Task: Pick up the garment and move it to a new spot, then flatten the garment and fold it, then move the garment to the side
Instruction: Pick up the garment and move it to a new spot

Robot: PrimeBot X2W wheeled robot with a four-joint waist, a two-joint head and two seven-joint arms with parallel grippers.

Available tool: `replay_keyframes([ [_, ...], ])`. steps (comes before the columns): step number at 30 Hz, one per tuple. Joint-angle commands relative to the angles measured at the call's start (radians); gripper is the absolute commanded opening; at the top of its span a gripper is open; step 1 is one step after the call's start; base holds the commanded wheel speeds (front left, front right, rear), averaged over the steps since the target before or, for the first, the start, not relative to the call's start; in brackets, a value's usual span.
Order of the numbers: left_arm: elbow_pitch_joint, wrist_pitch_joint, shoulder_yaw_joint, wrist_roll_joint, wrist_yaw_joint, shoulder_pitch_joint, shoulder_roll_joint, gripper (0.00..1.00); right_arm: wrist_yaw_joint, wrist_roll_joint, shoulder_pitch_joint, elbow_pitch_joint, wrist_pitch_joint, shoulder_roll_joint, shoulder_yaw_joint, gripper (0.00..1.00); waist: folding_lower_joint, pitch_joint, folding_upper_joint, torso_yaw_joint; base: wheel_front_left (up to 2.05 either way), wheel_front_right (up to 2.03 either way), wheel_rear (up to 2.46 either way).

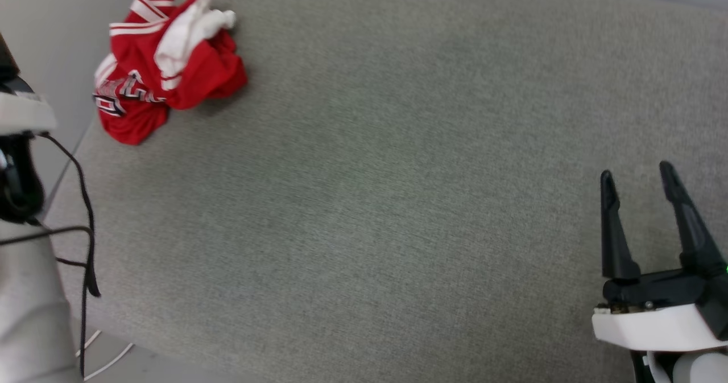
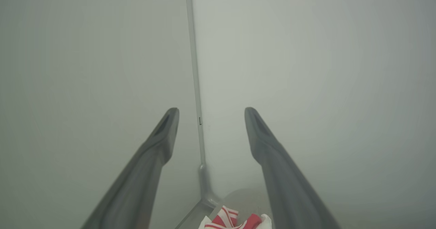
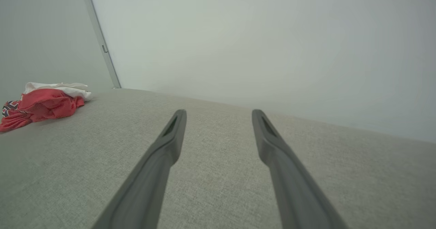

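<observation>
Red garment [image 1: 165, 64] bunched at left corner of grey fabric surface [image 1: 398, 212].

Garment [image 2: 227, 218] at the far left corner

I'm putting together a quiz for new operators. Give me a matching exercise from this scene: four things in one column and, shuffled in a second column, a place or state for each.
Things
1. garment
2. right gripper
3. left gripper
4. cable

Places or states
a. open, aimed at a wall corner
b. crumpled at the far left of the grey surface
c. dangling at the near left
d. open, over the surface's near right

Pairs: 1-b, 2-d, 3-a, 4-c
</observation>
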Motion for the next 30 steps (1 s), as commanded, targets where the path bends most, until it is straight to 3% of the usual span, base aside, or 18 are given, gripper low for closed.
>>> replay_keyframes([
  [1,0.027,-0.003,-0.009,-0.003,-0.006,-0.035,0.028,1.0,0.0,-0.009,-0.021,-0.014,-0.002,-0.007,-0.004,1.0,-0.0001,0.067,-0.0001,-0.042,0.0,0.0,0.0],
  [4,0.099,0.021,-0.021,-0.041,-0.011,-0.114,0.088,1.0,0.0,-0.015,-0.041,-0.037,-0.002,-0.019,-0.008,1.0,-0.0001,0.11,-0.0001,-0.063,0.0,0.0,0.0],
  [9,0.199,0.156,-0.12,-0.107,-0.012,-0.222,0.209,1.0,0.0,-0.021,-0.065,-0.072,-0.002,-0.035,-0.016,1.0,-0.0001,0.166,-0.0001,-0.098,0.0,0.0,0.0],
  [17,0.297,0.59,-0.353,-0.349,-0.012,-0.301,0.369,1.0,0.0,-0.029,-0.095,-0.121,-0.002,-0.058,-0.014,1.0,-0.0001,0.232,-0.0001,-0.135,0.0,0.0,0.0],
  [24,0.349,0.832,-0.496,-0.526,-0.012,-0.304,0.445,1.0,0.0,-0.04,-0.115,-0.151,-0.002,-0.07,-0.014,1.0,-0.0001,0.298,-0.0001,-0.157,0.0,0.0,0.0],
  [30,0.434,0.991,-0.564,-0.629,-0.012,-0.302,0.454,1.0,0.0,-0.043,-0.123,-0.158,-0.002,-0.076,-0.022,1.0,-0.0001,0.336,-0.0001,-0.172,0.0,0.0,0.0],
])
